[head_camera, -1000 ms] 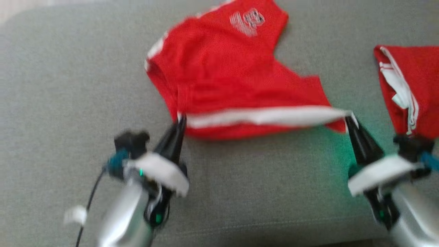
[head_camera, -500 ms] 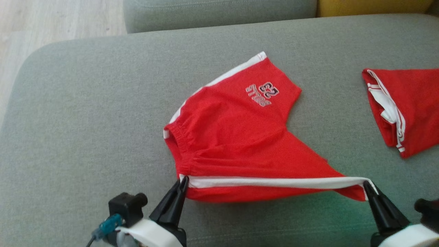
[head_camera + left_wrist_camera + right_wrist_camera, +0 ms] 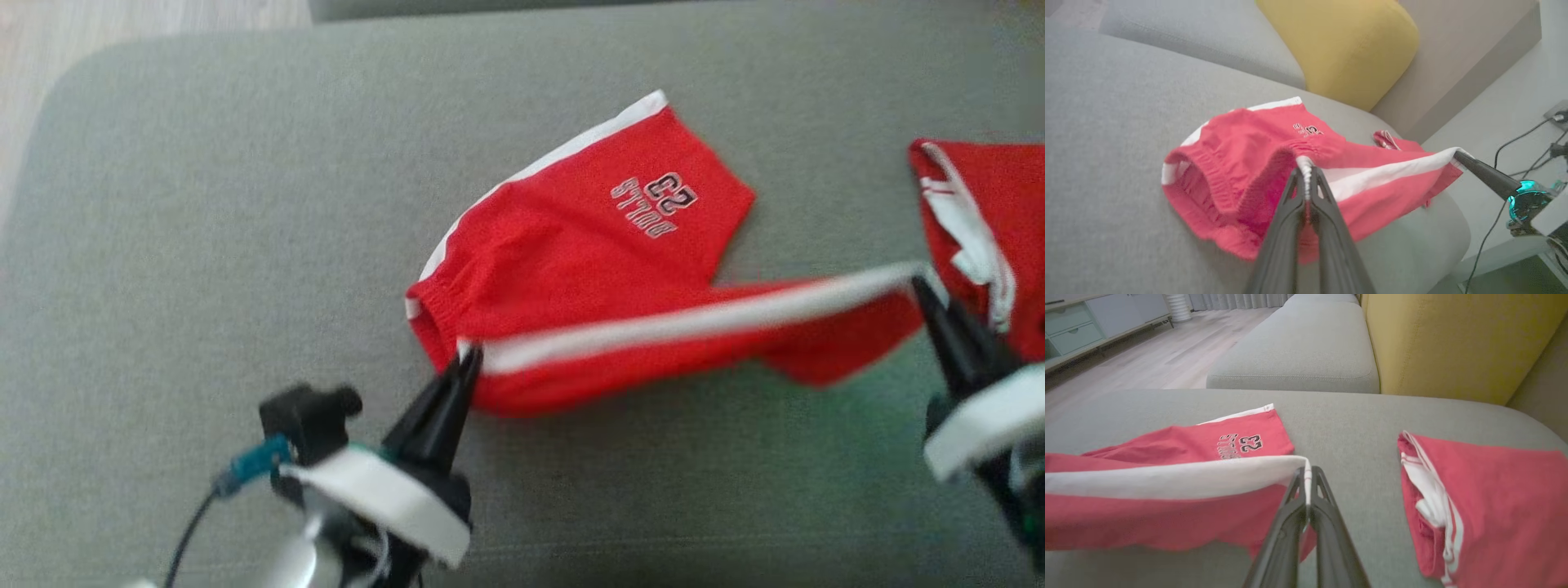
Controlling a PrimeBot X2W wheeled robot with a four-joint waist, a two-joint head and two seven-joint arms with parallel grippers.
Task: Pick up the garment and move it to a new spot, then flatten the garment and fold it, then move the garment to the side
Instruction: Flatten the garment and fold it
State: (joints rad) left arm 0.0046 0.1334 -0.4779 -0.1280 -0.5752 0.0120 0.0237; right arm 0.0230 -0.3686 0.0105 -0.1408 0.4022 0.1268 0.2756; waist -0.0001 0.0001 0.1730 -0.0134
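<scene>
The red shorts [image 3: 588,245] lie on the grey sofa seat [image 3: 204,245], a little past the middle of the head view toward 1 o'clock. One leg is flat on the seat, with the number 23 on it facing up. The other side is lifted up by its white stripe [image 3: 694,314].

The left gripper [image 3: 467,359], at 7 o'clock in the head view, is pinched tight on the waist end of that stripe. The right gripper [image 3: 922,286], at 3 o'clock, is pinched tight on the leg end. The stripe is pulled straight between the 2 of them, and the cloth under it hangs just above the seat.

Another red piece of clothing [image 3: 996,212] sits at 3 o'clock, just past the right gripper and apart from the shorts. A yellow cushion [image 3: 1347,45] is at 12 o'clock in the left wrist view.

I think the task is about in the middle. The shorts look like they are already in their new spot and mostly flat. The fold looks like it is going on now, with 1 leg about to be laid over the other. What is left: finish the fold, let go, then move the shorts to the side.
</scene>
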